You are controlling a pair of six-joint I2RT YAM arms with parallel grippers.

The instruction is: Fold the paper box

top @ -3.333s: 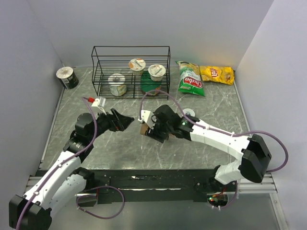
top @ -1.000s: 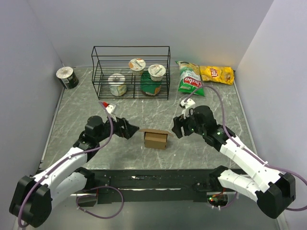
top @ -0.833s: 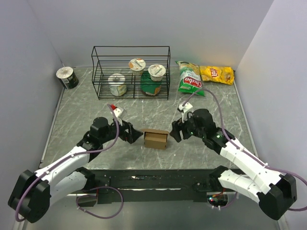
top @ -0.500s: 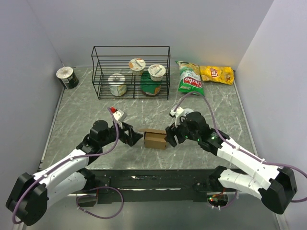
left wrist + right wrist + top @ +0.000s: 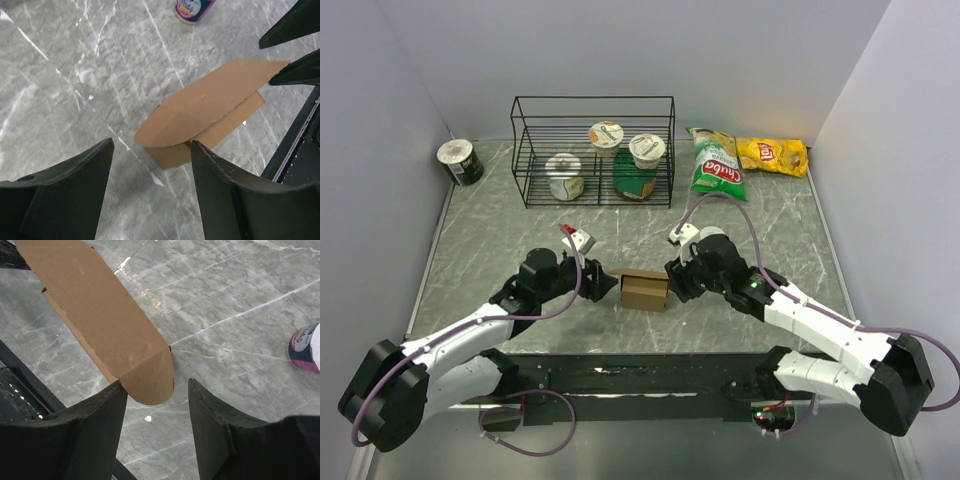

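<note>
Two grippers flank the paper box (image 5: 644,290), which sits on the marble table (image 5: 480,240) near the front edge, between the arms.

- Left gripper (image 5: 603,285): jaws apart. In its wrist view (image 5: 151,147) the near corner of the box (image 5: 200,115) lies in the gap between the fingers. Cannot tell whether either finger touches the card.
- Right gripper (image 5: 675,282): jaws apart. In its wrist view (image 5: 156,385) the rounded end of a flap sits between the fingertips, close against one finger (image 5: 100,430). Contact not resolvable.
- Box: top flap lies tilted over the body. The inside is hidden in all three views. The far end is cut off in the right wrist view (image 5: 100,315).
- Small cup (image 5: 305,347), pink and blue: cut off at the frame edge in both wrist views (image 5: 195,7) and partly hidden behind the right arm from above.
- Further back: wire rack (image 5: 592,105) holding three yogurt cups (image 5: 606,135) and a green jar (image 5: 635,182). The jar's label is unreadable through the bars.
- Far left corner: a can (image 5: 460,162).
- Far right: green chip bag (image 5: 717,165) and yellow chip bag (image 5: 772,155).
</note>
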